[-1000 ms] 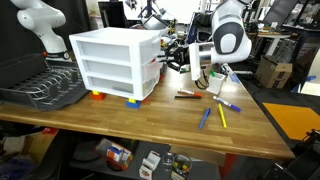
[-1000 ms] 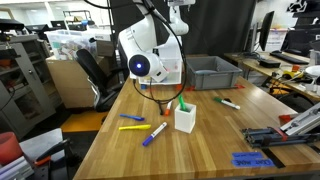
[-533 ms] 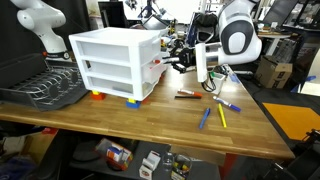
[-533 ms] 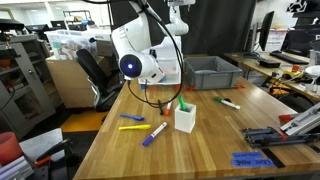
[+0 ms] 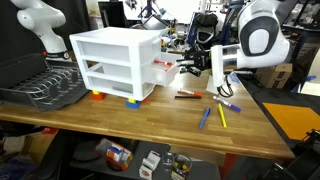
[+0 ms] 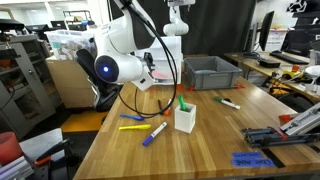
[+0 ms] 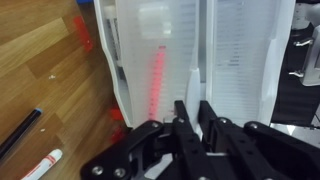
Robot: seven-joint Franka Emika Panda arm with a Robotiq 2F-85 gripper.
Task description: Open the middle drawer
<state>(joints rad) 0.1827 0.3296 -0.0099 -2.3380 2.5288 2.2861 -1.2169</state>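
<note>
A small white three-tier cabinet (image 5: 112, 62) stands on the wooden table. The middle drawer (image 5: 162, 66) sticks out of the cabinet's front, and something red shows inside it. My gripper (image 5: 184, 66) is level with that tier, right at the drawer's front. In the wrist view, the black fingers (image 7: 195, 112) are pressed close together on the thin white front lip of the middle drawer (image 7: 150, 60), whose open tray runs away from the jaws. The top and bottom tiers look closed. In an exterior view, my arm (image 6: 120, 62) hides part of the cabinet.
A black dish rack (image 5: 45, 88) sits beside the cabinet. Loose markers lie on the table: red (image 5: 187, 96), blue (image 5: 204, 118), yellow (image 5: 222, 116), purple (image 5: 229, 104). A white cup with markers (image 6: 184, 118) and a grey bin (image 6: 212, 70) stand farther along.
My arm has drawn back from the cabinet. The middle drawer has come out with the gripper and now protrudes from the front.
</note>
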